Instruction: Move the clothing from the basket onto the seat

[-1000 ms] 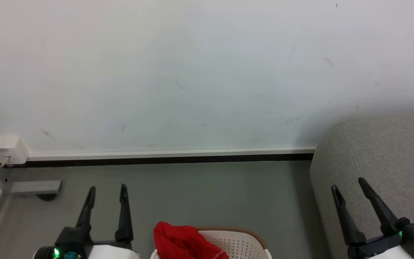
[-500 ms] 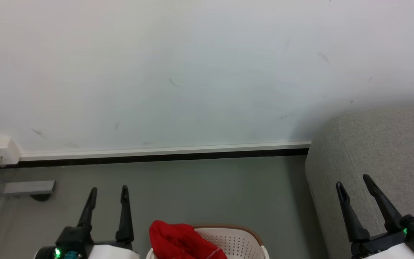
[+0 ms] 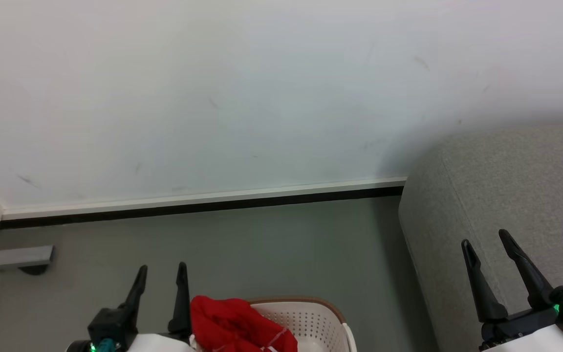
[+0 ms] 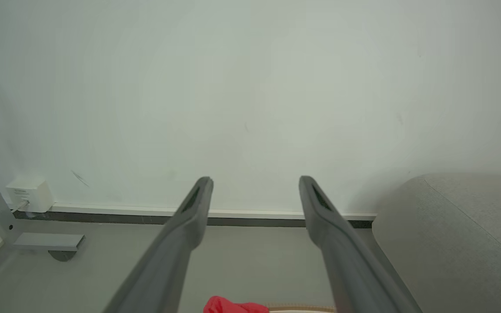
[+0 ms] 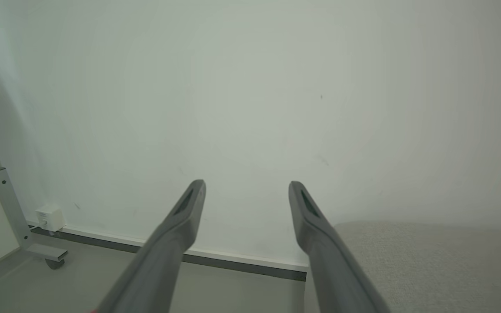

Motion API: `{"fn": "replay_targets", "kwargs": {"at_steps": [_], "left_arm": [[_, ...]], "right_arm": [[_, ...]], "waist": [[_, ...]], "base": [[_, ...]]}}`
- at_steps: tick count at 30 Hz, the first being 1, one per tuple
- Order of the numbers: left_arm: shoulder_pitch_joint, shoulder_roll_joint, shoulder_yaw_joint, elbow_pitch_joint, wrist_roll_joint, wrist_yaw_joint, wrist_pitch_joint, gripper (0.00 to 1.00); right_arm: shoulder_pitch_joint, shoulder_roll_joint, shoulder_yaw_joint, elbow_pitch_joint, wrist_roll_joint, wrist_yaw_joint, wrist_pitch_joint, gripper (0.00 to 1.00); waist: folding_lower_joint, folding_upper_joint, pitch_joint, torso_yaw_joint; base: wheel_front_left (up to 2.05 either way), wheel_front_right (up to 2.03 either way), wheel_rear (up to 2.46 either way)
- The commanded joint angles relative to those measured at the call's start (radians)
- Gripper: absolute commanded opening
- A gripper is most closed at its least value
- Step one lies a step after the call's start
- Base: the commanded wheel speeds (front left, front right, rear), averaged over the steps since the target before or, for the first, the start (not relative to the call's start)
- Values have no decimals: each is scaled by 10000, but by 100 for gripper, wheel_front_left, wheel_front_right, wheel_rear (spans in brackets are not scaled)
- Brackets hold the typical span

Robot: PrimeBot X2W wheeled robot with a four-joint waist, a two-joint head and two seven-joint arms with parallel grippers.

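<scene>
Reaching for the clothing (image 3: 232, 325) falls to your left end effector (image 3: 162, 268): open and empty, it hangs just left of the red heap, which lies bunched at the left end of the basket (image 3: 313, 320). Your right end effector (image 3: 484, 238), also open, hangs before the seat (image 3: 516, 181), well apart. The left wrist view shows a red sliver low between the fingers; the head view adds the basket's wall.

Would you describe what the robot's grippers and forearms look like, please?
Both the left gripper and the right gripper have two long, slim black fingers tapering to points, on blocky black bases with a small green light. Behind each sits a white forearm casing. Up close, the fingers show a narrow slot near the tip.
</scene>
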Motion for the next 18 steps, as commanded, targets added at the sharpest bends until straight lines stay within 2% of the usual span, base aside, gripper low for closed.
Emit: {"fn": "replay_targets", "kwargs": {"at_steps": [1, 11, 18], "left_arm": [[-99, 56, -7, 153, -54, -57, -7, 100], [-969, 56, -238, 1350, -354, -259, -7, 100], [-1990, 58, -689, 2876, -434, -417, 63, 100]], "right_arm": [[-70, -44, -53, -31, 45, -21, -34, 100], [-480, 33, -290, -330, 203, -21, -34, 100], [-982, 110, -569, -606, 378, -21, -34, 100]], "waist": [[0, 0, 120, -129], [0, 0, 1218, -623], [0, 0, 2360, -875]], "base": [[0, 0, 0], [0, 0, 0], [0, 0, 0]]}}
